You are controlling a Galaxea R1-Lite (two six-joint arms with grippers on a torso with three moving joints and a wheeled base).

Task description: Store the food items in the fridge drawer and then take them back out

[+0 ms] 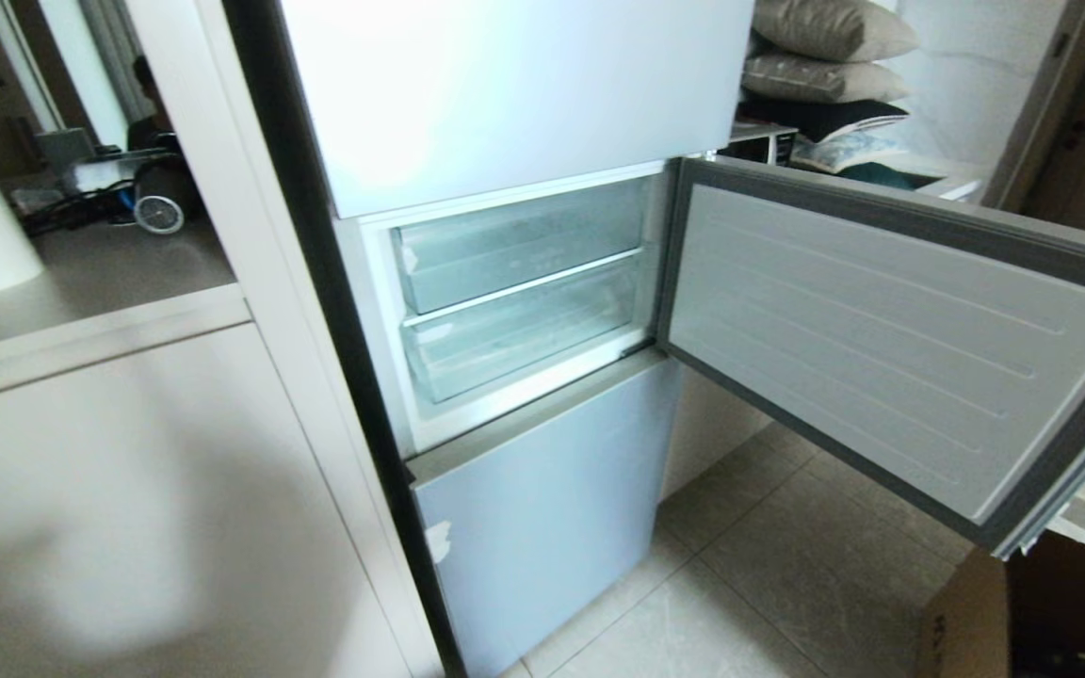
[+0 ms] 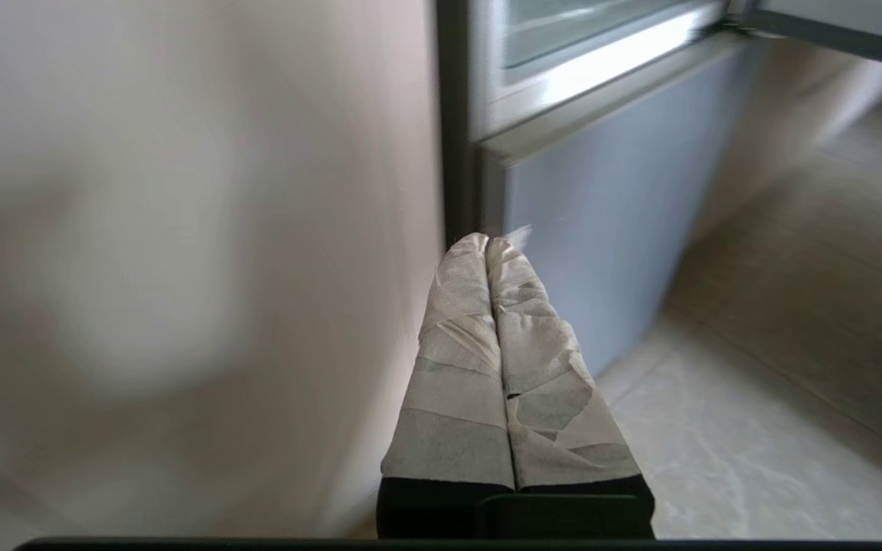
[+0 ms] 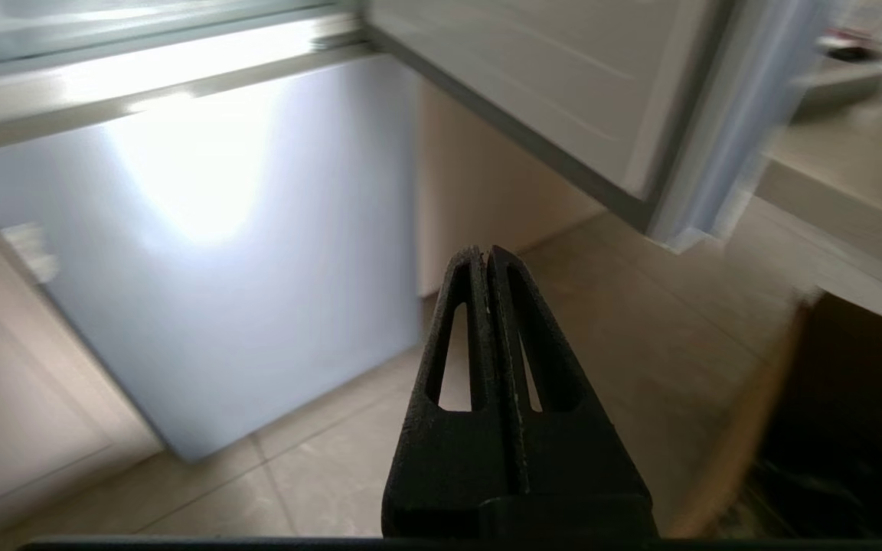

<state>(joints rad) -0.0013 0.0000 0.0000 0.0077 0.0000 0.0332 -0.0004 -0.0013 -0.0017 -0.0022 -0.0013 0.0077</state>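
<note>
Both jaws closed, empty; left gripper [image 2: 487,243], right gripper [image 3: 485,252] above tiled floor [image 1: 787,584].

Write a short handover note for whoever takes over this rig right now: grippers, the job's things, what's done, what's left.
Left gripper: shut, empty, low beside the fridge's lower door.
Right gripper: shut, empty, low in front of that door.
Middle fridge door is swung open; two clear drawers, upper and lower, sit pushed in.
No food items in any view; whether anything lies inside the drawers cannot be told.
Left to do: cannot be judged, since no food shows in or out.
</note>
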